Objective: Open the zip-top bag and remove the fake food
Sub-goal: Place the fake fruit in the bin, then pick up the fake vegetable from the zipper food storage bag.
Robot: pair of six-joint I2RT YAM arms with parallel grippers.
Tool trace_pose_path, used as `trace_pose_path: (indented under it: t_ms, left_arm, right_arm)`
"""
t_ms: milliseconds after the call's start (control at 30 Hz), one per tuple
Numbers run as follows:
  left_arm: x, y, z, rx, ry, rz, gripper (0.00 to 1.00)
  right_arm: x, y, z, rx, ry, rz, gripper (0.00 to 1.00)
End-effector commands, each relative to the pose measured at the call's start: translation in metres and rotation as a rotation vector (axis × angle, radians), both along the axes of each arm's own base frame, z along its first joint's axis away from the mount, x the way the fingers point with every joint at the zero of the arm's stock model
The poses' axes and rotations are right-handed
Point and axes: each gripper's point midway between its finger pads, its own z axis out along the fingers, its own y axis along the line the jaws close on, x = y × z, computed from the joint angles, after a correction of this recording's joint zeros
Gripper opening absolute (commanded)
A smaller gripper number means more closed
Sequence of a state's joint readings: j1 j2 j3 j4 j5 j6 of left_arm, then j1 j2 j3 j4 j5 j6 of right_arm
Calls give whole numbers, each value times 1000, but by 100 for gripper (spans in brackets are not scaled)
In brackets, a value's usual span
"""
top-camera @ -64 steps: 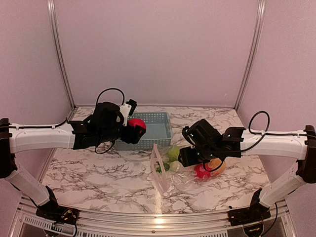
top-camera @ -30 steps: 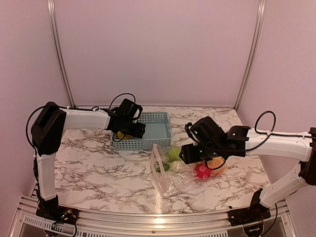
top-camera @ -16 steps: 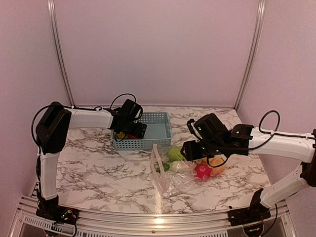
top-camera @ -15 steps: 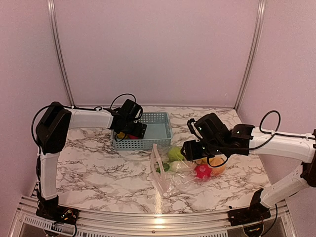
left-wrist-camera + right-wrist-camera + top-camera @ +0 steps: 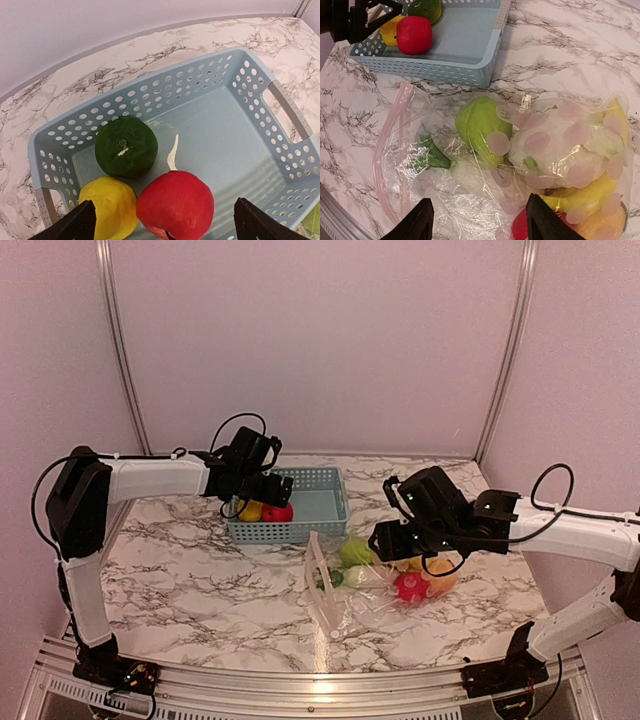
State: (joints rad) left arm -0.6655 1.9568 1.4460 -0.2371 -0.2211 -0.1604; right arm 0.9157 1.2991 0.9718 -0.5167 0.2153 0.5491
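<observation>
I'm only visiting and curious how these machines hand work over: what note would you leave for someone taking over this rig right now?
Left gripper: open, above the blue basket, holding nothing.
Right gripper: open, hovering over the zip-top bag.
Done: the bag's mouth looks open; a red apple, a yellow piece and a dark green piece lie in the basket.
Left: a pale green fruit plus white, yellow, red and orange pieces lie in the bag, which rests on the table beside the basket.
</observation>
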Motion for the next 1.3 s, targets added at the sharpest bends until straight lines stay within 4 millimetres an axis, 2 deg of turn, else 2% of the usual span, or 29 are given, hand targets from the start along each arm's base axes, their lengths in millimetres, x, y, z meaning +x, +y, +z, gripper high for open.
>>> trace_pose_path:
  t_ms: [0,133,300,567,667,800,1033,1267]
  left_arm:
    - [-19,-1,51,-92,-97,-50,99]
    - [-53,-8,67,-140,-118,-121,99]
    - [-102,-16,64,-144,-110,-212,99]
    - [-171,-29,25,-132,-35,-362,99]
    - [-188,-36,12,-129,-17,-411,98]
    - [-199,-47,-1,-112,1,-470,96]
    - [-202,-69,-17,-71,23,-530,95]
    - [-205,-101,-16,-42,-16,-621,94]
  right_arm:
    - [6,-4,9,18,-8,-34,61]
    - [10,-3,9,29,-8,-46,61]
    - [14,2,5,46,5,-51,59]
    - [12,-5,-11,15,50,-63,53]
    - [11,-8,-12,13,55,-68,52]
    - [11,-10,-14,10,57,-74,51]
    - [10,-13,-15,7,58,-77,51]
    - [10,-16,-16,13,57,-84,51]
